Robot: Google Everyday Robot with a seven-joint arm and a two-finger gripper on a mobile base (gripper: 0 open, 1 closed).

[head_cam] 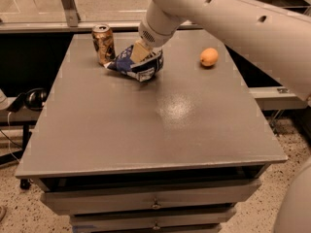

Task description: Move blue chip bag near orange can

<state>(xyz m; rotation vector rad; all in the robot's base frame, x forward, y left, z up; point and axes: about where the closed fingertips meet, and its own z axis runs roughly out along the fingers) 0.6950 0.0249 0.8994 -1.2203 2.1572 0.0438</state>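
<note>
The blue chip bag [132,65] lies crumpled on the grey table [146,120] at the back left, its left tip just right of the orange can [103,43], which stands upright. My gripper [142,54] comes down from the upper right on the white arm and sits in the bag's top; its fingertips are buried in the bag's folds. The bag seems to rest on the table surface.
A small round orange fruit [209,57] lies at the back right of the table. Drawers run under the table's front edge. A glass partition with a metal post [68,4] stands behind the table. Black headphones [33,99] lie at the left.
</note>
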